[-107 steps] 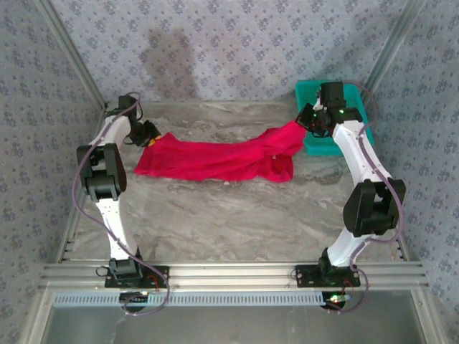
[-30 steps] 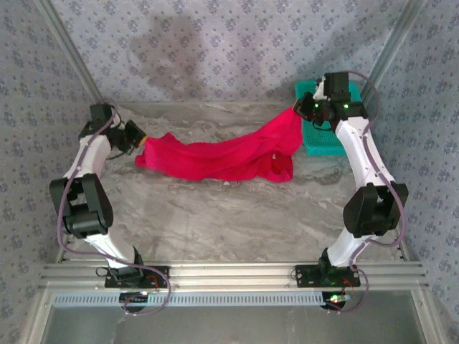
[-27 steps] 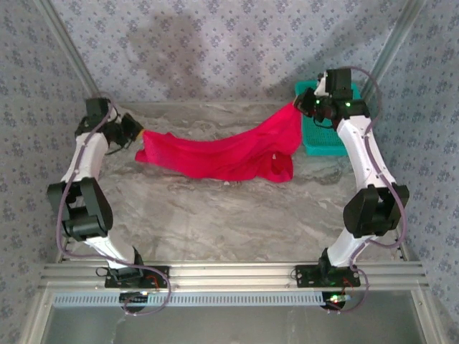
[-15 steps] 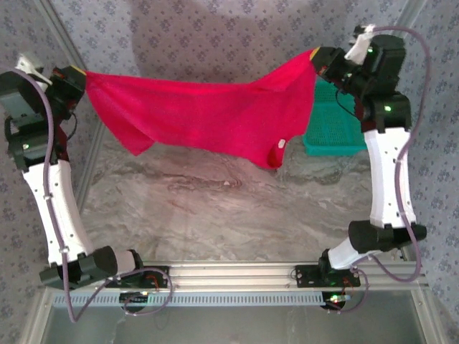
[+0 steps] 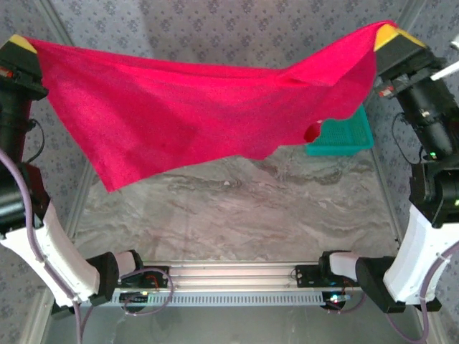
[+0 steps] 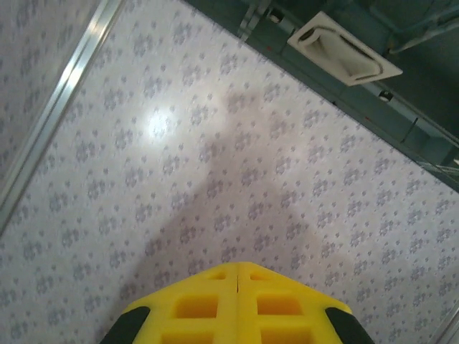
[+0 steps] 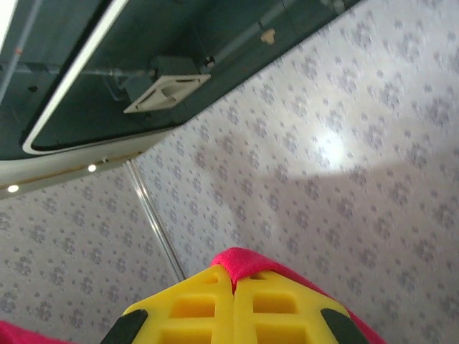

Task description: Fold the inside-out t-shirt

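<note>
The left tool (image 5: 21, 44) is closed, its yellow pads (image 6: 201, 308) pressed together, and one end of the shirt (image 5: 201, 107) is pinched in it high over the left edge of the table (image 5: 237, 208). The right tool (image 5: 391, 34) is likewise closed on the other end, high over the right edge, and in its wrist view a fold of red cloth is seen at the tips. Between them the shirt is hung clear of the table and spread across the far half. Its top edge is drawn fairly taut, a corner droops at lower left, and a small flap hangs near the basket (image 5: 348, 136) at the far right corner. The cloth is plain bright red, matte and unprinted. It is judged light, soft and limp: it can be expected to sag, swing and crease wherever unsupported, and could be tugged out of a shallow pinch. Hold is best taken at hem corners, seams or shoulders, where doubled cloth gives more to grip.
</note>
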`<action>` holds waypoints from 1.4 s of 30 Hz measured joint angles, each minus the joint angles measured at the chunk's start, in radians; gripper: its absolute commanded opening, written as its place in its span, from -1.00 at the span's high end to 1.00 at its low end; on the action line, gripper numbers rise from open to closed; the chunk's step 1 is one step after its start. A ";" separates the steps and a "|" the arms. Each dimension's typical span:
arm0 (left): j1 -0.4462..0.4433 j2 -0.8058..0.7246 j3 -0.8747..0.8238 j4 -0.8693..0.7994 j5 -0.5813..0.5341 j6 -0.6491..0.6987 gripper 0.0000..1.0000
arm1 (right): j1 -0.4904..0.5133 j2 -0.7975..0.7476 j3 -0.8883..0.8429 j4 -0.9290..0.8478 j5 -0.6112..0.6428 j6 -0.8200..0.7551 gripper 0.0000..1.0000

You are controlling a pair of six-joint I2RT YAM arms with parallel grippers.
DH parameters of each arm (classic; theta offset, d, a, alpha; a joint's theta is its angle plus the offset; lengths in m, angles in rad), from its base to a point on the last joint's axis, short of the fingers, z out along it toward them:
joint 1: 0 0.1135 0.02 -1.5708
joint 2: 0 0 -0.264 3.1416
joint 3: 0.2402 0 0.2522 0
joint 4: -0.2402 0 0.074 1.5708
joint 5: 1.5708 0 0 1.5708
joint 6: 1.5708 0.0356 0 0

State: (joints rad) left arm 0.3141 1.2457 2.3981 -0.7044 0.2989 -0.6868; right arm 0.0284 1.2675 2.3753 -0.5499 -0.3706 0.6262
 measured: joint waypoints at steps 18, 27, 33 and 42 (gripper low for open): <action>-0.057 0.420 -0.640 0.171 0.037 0.052 1.00 | 0.014 0.669 -0.089 0.003 0.007 0.016 1.00; -0.120 0.866 -0.522 0.178 -0.055 0.113 -0.20 | 0.081 1.227 0.182 -0.035 0.014 0.102 -0.11; -0.152 1.006 -0.360 0.095 -0.143 0.133 -0.60 | 0.072 1.341 0.205 -0.079 -0.008 0.125 -0.38; -0.248 0.532 -1.042 0.344 -0.013 0.000 -0.62 | 0.199 0.920 -0.432 0.005 -0.012 -0.016 -0.31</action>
State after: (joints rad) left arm 0.0662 1.7775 1.3560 -0.3607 0.2859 -0.6865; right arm 0.2276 2.1872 1.9434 -0.5453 -0.3824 0.6102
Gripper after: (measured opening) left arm 0.805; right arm 0.660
